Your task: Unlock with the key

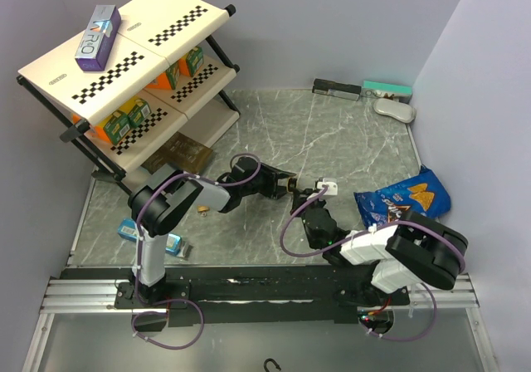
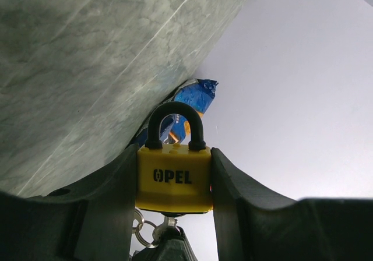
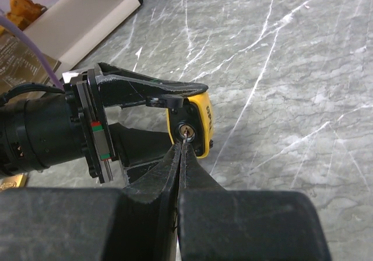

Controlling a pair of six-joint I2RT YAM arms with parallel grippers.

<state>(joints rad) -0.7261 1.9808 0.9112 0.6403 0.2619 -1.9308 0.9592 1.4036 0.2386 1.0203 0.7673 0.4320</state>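
One padlock point(image 2: 173, 176), one key, two grippers. They all meet at a single spot over the marbled table point(image 1: 348, 139).

The left gripper point(image 2: 175, 182) is closed on the yellow padlock, one finger flat against each side of its body. The black shackle point(image 2: 175, 124) points away from the wrist and is seated in the body. The single word OPEL faces the left wrist camera.

The right gripper point(image 3: 180, 147) comes in from the opposite side. Its two fingers point(image 3: 201, 176) are pressed almost flat together, with only a thin seam between them. The tips sit right at the padlock's one keyhole, pinching the key point(image 3: 186, 135) — only a sliver of bright metal shows in the slot. From the left wrist, a wire key ring point(image 2: 140, 229) hangs just beside that end of the lock.

Beyond the shackle, on the far side from the left gripper's palm, lies one blue chip bag point(image 1: 404, 198), close to the right arm. Behind the left arm stands one three-tier shelf rack point(image 1: 199, 13) carrying one purple box point(image 1: 98, 37) on top and at least four orange-and-green cartons point(image 1: 117, 126) below. Well beyond both grippers, three small items — black point(image 1: 336, 88), teal point(image 1: 387, 88) and pale grey point(image 1: 394, 109) — sit along the table's far edge.
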